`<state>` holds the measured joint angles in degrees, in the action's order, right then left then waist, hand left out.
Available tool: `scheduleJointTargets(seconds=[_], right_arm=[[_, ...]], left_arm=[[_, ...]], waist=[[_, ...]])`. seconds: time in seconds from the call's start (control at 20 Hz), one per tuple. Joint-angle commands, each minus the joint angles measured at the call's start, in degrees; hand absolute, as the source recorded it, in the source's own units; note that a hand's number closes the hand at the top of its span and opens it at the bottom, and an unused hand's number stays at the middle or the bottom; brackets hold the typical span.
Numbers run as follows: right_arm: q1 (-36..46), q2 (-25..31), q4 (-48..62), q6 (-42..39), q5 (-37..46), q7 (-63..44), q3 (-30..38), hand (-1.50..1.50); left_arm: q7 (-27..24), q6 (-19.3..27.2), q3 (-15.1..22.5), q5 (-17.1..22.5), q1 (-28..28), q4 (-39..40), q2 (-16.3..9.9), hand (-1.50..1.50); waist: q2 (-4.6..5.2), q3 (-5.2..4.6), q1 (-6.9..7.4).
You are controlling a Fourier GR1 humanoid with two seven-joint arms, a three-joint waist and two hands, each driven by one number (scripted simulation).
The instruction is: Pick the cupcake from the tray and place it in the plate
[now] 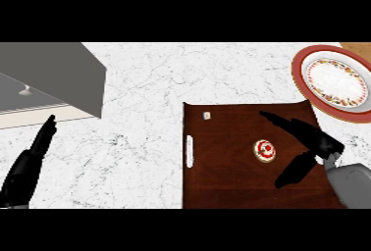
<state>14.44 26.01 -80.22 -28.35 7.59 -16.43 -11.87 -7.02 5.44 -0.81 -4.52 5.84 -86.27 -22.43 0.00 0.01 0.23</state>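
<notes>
A white marble counter (145, 162) with fine grey veining fills most of the view; at about ten o'clock a grey box-like unit (62, 73) juts in from the left edge, its flat top plain and matte; under its lower edge runs a pale cream strip (43, 116), slanting down toward nine o'clock; a small pale knob (26, 90) sits on the unit's grey face near the left edge; at the far one o'clock corner, a sliver of tan wood (358, 47) shows.
</notes>
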Motion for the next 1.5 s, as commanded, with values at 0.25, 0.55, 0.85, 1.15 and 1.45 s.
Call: scheduleJointTargets(seconds=[0.25, 0.55, 0.85, 1.15, 1.45], right_arm=[[-4.04, -6.85, 0.71, 1.59, 8.62, 3.79, -1.53, -1.5], [0.11, -7.93, 4.04, -0.46, 8.23, 8.28, 4.54, 1.5], [1.32, 14.24, 15.61, -2.76, 11.91, 19.1, 15.2, 1.5], [1.17, 28.37, 25.28, 2.02, 17.06, 24.37, 21.7, 1.5], [2.6, 34.7, 34.1, 12.54, 19.48, 32.71, 27.66, 1.5]], left_arm=[[1.72, 0.05, -0.49, -4.62, 0.55, -2.52, 3.92, 0.0], [0.57, -4.02, -5.16, -4.04, -4.06, 2.13, 2.91, 0.0], [-0.75, -4.03, -5.84, -3.3, 0.3, -0.51, 2.34, 0.0], [-0.95, -3.81, -4.48, -3.4, -0.04, -1.23, 3.81, 0.0], [-1.61, -3.01, -3.73, -4.21, -1.0, -1.28, 4.62, 0.0]], waist=[[-0.04, 0.0, -0.14], [-0.01, -0.01, -0.19], [0.86, 0.22, 0.03], [2.33, 0.87, 0.44], [2.31, 1.1, 1.45]])
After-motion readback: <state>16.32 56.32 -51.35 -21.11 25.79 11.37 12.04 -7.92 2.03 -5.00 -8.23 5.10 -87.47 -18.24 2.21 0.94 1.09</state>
